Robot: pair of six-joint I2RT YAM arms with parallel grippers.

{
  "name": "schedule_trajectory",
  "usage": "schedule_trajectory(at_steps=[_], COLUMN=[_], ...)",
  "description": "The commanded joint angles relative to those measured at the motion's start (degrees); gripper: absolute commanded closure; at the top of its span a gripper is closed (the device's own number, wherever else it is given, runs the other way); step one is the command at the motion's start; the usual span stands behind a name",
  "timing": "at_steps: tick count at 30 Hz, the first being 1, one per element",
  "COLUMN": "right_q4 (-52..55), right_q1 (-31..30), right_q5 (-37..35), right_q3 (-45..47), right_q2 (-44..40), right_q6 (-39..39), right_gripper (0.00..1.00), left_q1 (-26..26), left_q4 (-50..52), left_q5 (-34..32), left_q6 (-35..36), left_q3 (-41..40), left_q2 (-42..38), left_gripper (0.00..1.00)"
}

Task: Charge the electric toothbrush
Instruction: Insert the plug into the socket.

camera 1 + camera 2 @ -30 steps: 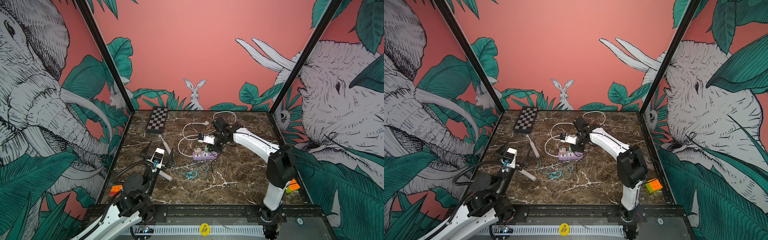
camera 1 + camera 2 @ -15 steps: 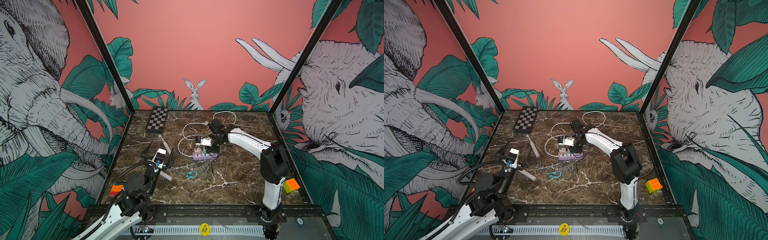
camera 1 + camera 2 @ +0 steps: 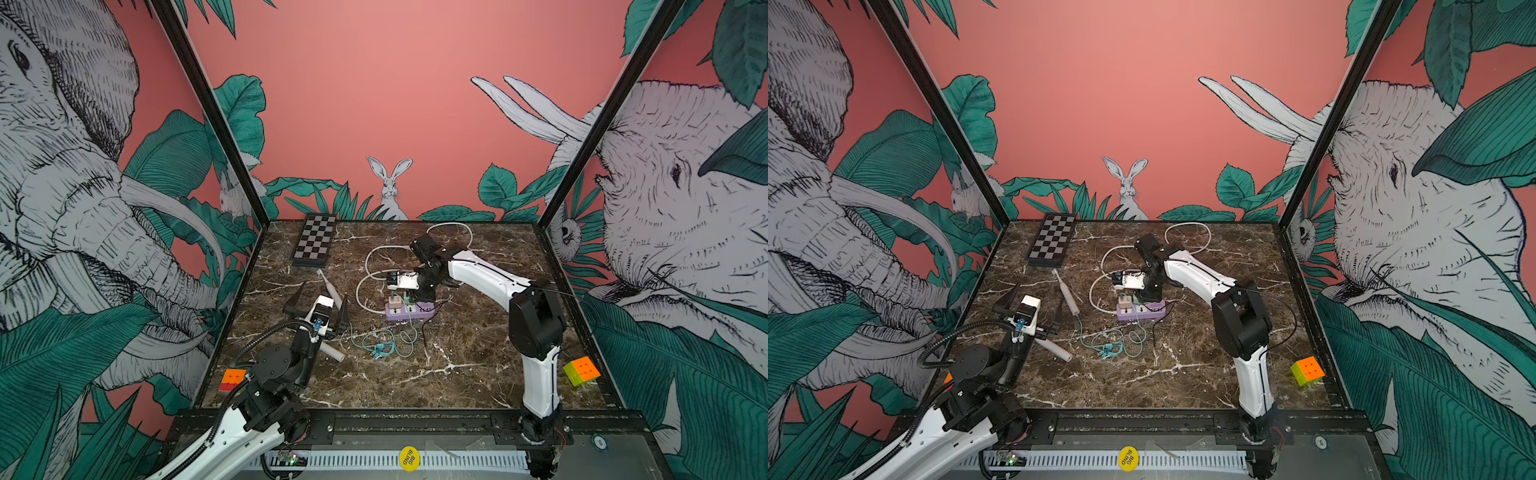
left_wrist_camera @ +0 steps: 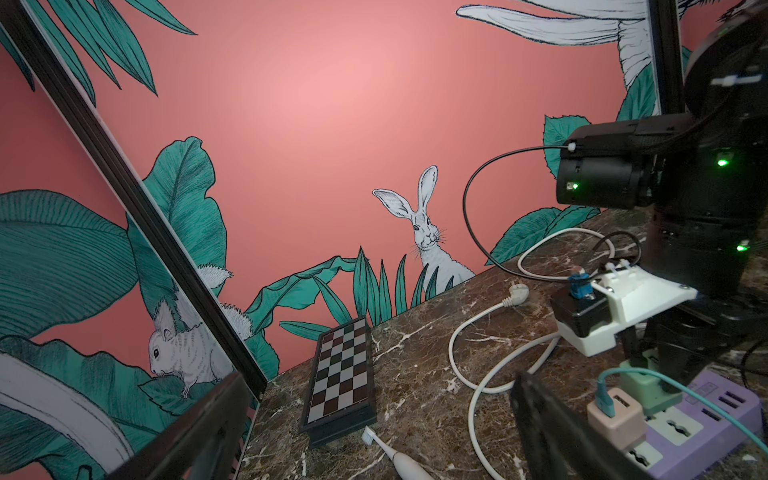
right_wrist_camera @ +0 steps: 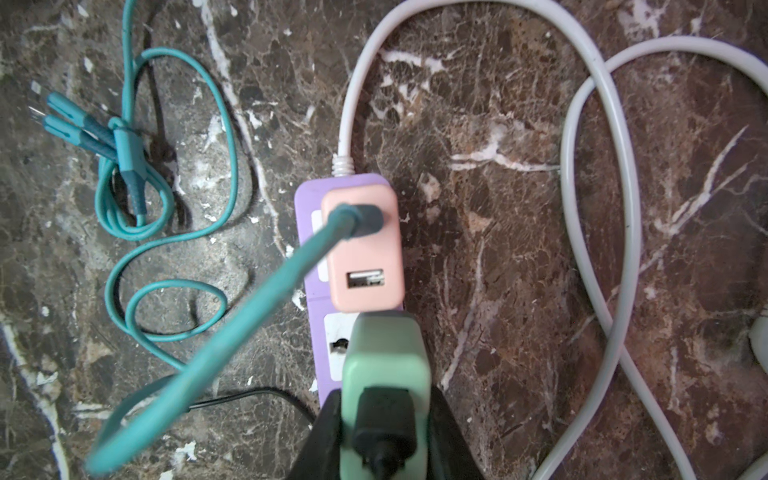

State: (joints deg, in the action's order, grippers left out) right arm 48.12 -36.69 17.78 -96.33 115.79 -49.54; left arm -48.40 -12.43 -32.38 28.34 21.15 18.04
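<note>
Nearest the front edge of the marble table (image 3: 457,374), the left gripper (image 3: 325,291) hovers with its jaws spread wide, holding nothing. A white cylinder (image 3: 332,353) lies by its wrist. Just beyond, the white electric toothbrush (image 3: 1068,296) lies flat on the marble, a teal cable plugged into its base, its bristle head pointing toward the folded chessboard (image 3: 313,241) at the back. Farther in, the right gripper (image 5: 384,415) is clamped on a mint-green adapter (image 5: 386,365) standing on the purple power strip (image 3: 415,315), beside a pink adapter (image 5: 363,249) carrying the teal cable (image 3: 390,345).
</note>
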Motion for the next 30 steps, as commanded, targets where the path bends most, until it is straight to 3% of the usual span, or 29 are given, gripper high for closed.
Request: schedule_trajectory(at_steps=[1,21,30], right_q4=[2.6,0.5,-3.0], right_q1=[-0.7,-0.9,0.7], right_q5=[-1.6,-1.8,2.4], right_q3=[-0.6,1.8,5.1], right_q2=[0.5,1.2,1.9], right_q6=[-1.6,-2.1,-0.4], right_gripper=[1.0,1.0,1.0], left_q1=[0.5,0.9,1.0], left_q4=[-2.8,-2.7,-2.6], left_q5=[0.6,1.2,1.3], left_q6=[0.8,0.7,0.8], left_q3=[-0.9,-1.1,-1.2], left_q2=[0.2,-0.2,-0.3], left_gripper=[0.01,0.01,0.01])
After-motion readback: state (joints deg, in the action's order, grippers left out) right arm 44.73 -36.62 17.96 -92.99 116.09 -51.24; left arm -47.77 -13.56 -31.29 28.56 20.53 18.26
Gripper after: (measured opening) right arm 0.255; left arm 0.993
